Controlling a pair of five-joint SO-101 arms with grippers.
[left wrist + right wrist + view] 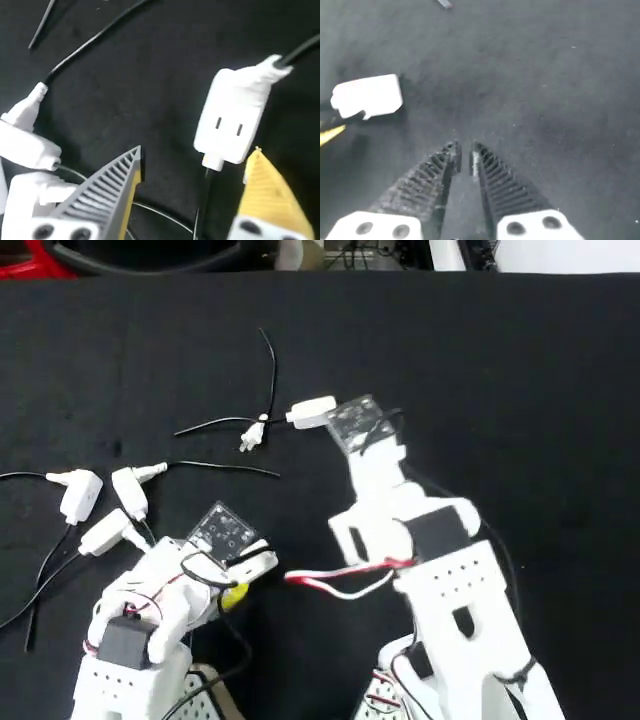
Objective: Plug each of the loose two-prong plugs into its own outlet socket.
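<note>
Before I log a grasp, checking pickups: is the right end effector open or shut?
Shut: right end effector tips almost meet, gripping nothing.

left arm (140,625): folded low, wrist angled down and forward | left gripper (196,150): fingers spread wide apart, one grey, one yellow | right arm (440,560): stretched farther forward, wrist pitched down | right gripper (465,147): ribbed dark fingers nearly touching
</note>
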